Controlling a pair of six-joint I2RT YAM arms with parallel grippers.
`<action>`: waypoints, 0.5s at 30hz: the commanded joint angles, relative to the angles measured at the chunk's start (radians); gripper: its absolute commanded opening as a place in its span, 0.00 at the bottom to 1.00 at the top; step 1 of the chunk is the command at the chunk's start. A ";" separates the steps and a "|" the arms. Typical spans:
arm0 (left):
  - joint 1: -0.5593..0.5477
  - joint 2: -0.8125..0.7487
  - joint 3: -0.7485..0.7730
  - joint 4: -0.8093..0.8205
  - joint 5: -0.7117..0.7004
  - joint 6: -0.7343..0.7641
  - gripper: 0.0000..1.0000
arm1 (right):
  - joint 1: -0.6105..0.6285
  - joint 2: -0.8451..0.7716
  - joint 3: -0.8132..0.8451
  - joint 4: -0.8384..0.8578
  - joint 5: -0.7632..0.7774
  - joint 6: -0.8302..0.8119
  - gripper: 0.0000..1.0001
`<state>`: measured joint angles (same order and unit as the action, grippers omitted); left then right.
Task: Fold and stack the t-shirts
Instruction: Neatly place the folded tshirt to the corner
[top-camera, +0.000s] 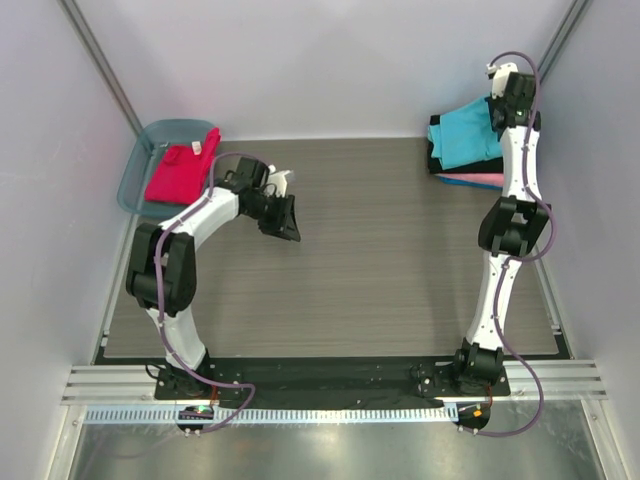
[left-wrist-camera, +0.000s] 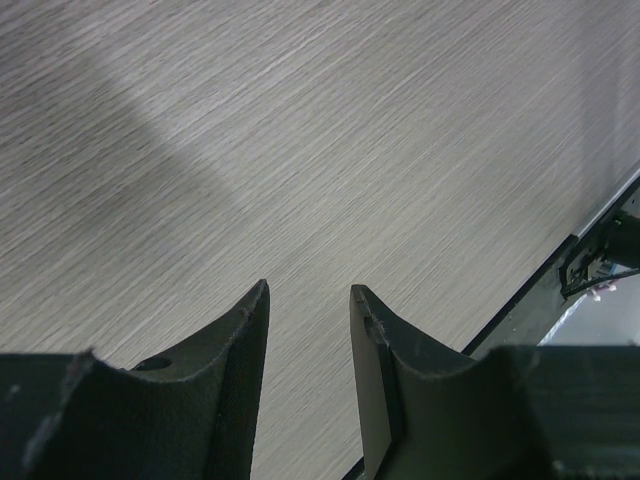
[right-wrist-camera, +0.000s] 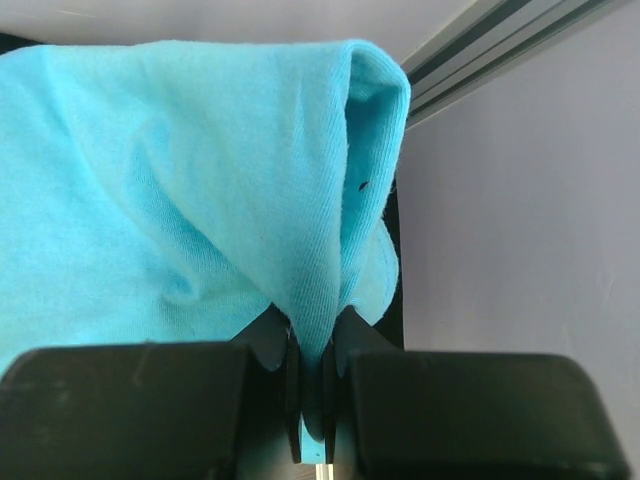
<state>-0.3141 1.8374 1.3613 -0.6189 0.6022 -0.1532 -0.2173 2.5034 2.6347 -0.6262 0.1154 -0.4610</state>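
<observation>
At the table's far right corner lies a stack of t-shirts. The turquoise t-shirt (top-camera: 462, 135) is on top, over a black one (top-camera: 436, 152), with a pink one (top-camera: 478, 179) showing at the near edge. My right gripper (right-wrist-camera: 313, 335) is shut on a raised fold of the turquoise t-shirt (right-wrist-camera: 180, 180), and dark cloth (right-wrist-camera: 393, 225) shows beside it. A red-magenta t-shirt (top-camera: 180, 172) lies in the blue-grey tub (top-camera: 137, 168) at the far left. My left gripper (left-wrist-camera: 310, 290) hangs open over bare table with nothing between its fingers, right of the tub (top-camera: 283, 225).
White walls close in the table on the left, far and right sides, and the stack sits tight in the right corner. In the left wrist view the table's dark front edge (left-wrist-camera: 545, 285) runs along the lower right. The wood-grain tabletop (top-camera: 380, 260) spreads between the arms.
</observation>
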 joint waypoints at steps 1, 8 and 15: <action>-0.014 0.008 0.047 0.007 0.001 0.015 0.39 | -0.008 0.006 0.051 0.077 0.050 -0.008 0.01; -0.031 0.014 0.062 -0.002 -0.015 0.030 0.40 | 0.002 0.015 0.073 0.184 0.269 0.018 0.68; -0.034 -0.004 0.085 -0.010 -0.059 0.049 0.42 | 0.068 -0.158 0.024 0.201 0.236 0.048 0.75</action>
<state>-0.3454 1.8450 1.3914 -0.6262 0.5724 -0.1390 -0.2001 2.5164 2.6694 -0.5110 0.3416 -0.4355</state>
